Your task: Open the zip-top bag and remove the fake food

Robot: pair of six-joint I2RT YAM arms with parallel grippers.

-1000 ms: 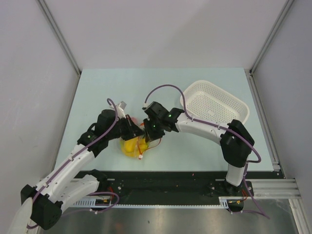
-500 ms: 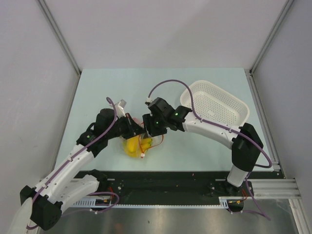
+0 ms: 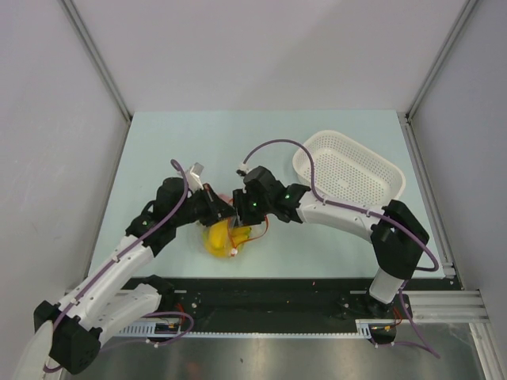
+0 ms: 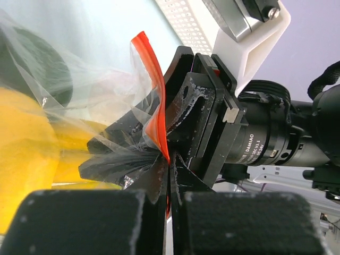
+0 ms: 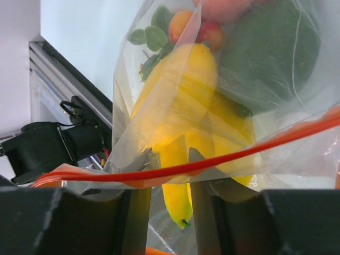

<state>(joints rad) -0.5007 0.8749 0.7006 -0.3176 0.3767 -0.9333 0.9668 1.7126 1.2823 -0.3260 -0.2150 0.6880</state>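
My left gripper (image 4: 169, 172) is clenched on the limp, slippery zip-top bag (image 4: 74, 85); my right gripper (image 5: 170, 159) gapes, so I'd pinch the red zip strip (image 5: 234, 155) running nine-to-three.

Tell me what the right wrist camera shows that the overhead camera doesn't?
Only the right wrist view: close up inside the crinkly clear plastic zip-top bag, a yellow toy banana bunch, a dark green vegetable and a small red piece, plus the right fingers slightly apart at the red zip strip. Only the overhead view: the white perforated basket, the pale green table, the whole left arm and right arm. Both: the bag with its yellow contents.
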